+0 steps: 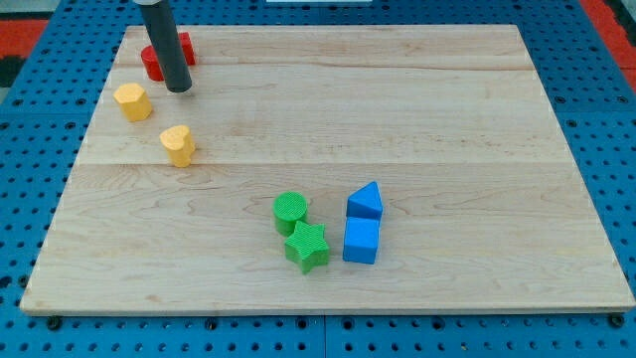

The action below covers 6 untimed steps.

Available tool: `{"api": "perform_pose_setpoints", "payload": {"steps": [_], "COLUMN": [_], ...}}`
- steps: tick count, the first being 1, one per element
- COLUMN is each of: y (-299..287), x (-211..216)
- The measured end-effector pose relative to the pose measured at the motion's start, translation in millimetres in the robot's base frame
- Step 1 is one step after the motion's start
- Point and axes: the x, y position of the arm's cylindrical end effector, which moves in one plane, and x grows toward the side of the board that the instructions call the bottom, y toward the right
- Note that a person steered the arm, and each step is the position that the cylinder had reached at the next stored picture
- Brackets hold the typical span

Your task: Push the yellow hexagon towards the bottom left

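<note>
The yellow hexagon (132, 101) sits on the wooden board (397, 109) near the view's upper left. My tip (179, 89) stands just to the right of it and slightly higher in the view, a small gap apart. A yellow heart-shaped block (179, 145) lies below and to the right of the hexagon. Red blocks (157, 60) sit right behind the rod, partly hidden by it.
A green cylinder (290, 211) and a green star (308, 246) lie at the lower middle. A blue triangular block (365, 201) and a blue cube (361, 241) sit just right of them. The board's left edge is close to the hexagon.
</note>
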Motion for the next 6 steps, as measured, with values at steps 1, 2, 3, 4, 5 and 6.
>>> {"api": "perform_pose_setpoints", "payload": {"steps": [1,2,3,4,5,6], "y": [0.0,-5.2,-16.6,-34.4,-44.8,-60.8], "x": [0.0,0.0,0.0,3.9,7.8,9.9]}}
